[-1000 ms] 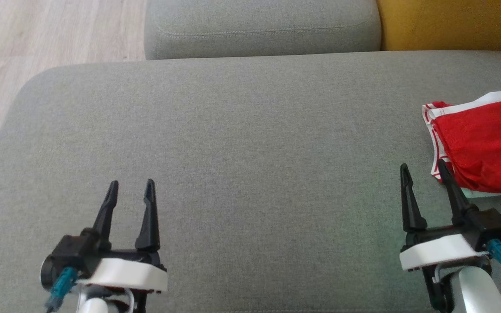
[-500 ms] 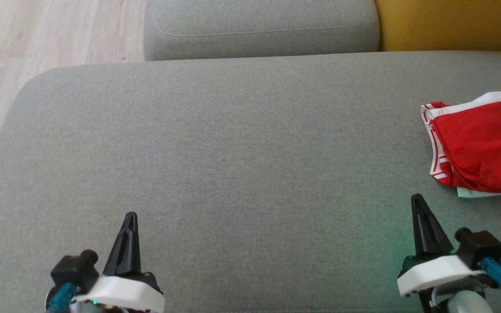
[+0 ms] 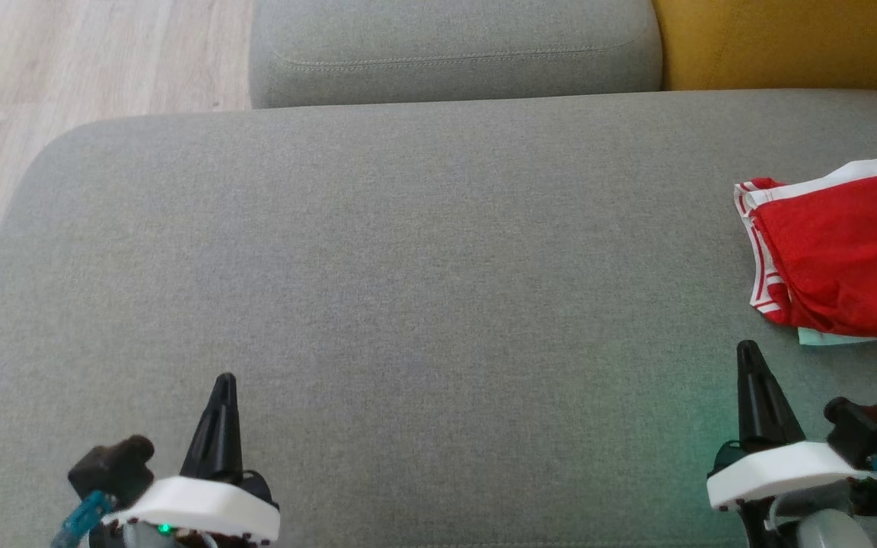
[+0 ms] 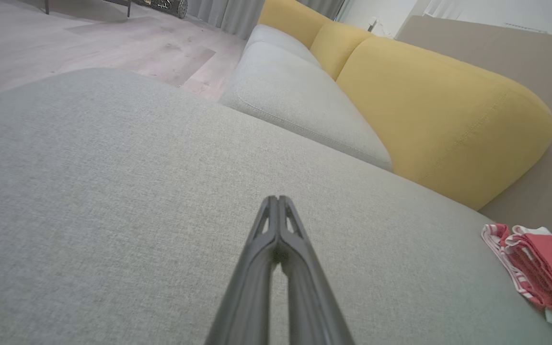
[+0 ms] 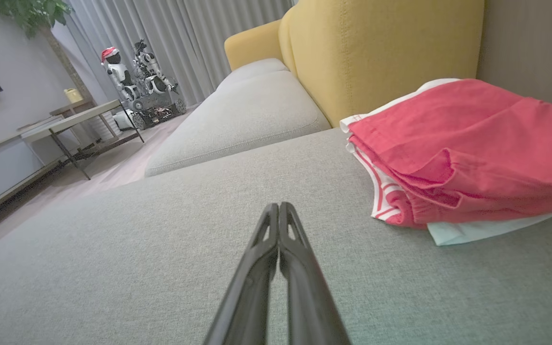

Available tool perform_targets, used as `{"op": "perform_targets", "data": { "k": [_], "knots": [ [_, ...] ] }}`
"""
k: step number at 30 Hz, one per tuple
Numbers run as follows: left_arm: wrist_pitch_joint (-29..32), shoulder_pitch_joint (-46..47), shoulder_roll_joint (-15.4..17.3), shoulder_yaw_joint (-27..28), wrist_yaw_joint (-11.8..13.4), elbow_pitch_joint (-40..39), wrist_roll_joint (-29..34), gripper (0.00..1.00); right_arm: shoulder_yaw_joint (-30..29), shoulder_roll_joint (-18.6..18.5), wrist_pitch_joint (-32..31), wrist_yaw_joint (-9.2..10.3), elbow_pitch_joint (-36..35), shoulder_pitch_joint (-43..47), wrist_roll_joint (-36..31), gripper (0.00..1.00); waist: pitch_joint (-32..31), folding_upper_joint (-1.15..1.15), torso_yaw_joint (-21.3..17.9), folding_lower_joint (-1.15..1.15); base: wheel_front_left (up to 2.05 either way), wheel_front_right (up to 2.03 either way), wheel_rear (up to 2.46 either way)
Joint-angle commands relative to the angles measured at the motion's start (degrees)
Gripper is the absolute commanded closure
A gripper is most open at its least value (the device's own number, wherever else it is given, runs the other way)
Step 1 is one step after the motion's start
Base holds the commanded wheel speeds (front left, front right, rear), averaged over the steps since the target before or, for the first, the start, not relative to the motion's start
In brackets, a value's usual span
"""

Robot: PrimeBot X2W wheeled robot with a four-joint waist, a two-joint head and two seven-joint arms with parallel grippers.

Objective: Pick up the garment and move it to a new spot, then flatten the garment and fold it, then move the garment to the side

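The folded red cloth garment with white-and-red striped trim (image 3: 842,259) lay at the right end of the broad grey woven sofa cushion (image 3: 408,266), its layers stacked unevenly and its near edge rumpled into soft folds. A thin pale mint sheet (image 3: 827,339) poked out from under its near corner; whether it was cloth or paper I could not tell. The cushion had a fine, even weave and rounded corners. Behind it sat a second grey cushion with a stitched seam (image 3: 454,49), and beside that a mustard-yellow upholstered backrest (image 3: 781,42). Pale wood-plank flooring (image 3: 88,61) showed at the far left. The left gripper (image 3: 225,378) hung low over the weave, well apart from the garment, its two long dark fingers pressed together into one spike, holding nothing. The right gripper (image 3: 748,346) was likewise closed tight and empty, near the garment's near-left corner but not touching it.
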State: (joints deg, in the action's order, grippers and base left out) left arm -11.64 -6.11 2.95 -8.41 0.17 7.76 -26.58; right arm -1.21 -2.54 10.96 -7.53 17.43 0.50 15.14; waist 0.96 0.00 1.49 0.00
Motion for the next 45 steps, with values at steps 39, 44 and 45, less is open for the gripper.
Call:
{"op": "perform_targets", "data": {
  "k": [39, 44, 45],
  "knots": [
    [5.62, 6.38, 1.49, 4.76, -3.07, 1.24, -26.53, 1.00, -2.20, -0.20, -6.73, 0.01, -2.57, -4.33, 29.69, 1.00, -0.29, 0.00, -0.56, 0.00, 0.00, 0.00, 0.00],
    [6.40, 6.82, 1.54, 5.31, -3.43, 1.62, -29.74, 1.00, -2.44, -0.21, -7.56, 0.02, -2.63, -4.51, 33.34, 1.00, -0.33, 0.00, -0.63, 0.00, 0.00, 0.00, 0.00],
    [6.55, 6.90, 1.55, 5.42, -3.50, 1.69, -30.38, 1.00, -2.49, -0.21, -7.72, 0.02, -2.64, -4.55, 34.07, 1.00, -0.34, 0.00, -0.65, 0.00, 0.00, 0.00, 0.00]
  ]
}}
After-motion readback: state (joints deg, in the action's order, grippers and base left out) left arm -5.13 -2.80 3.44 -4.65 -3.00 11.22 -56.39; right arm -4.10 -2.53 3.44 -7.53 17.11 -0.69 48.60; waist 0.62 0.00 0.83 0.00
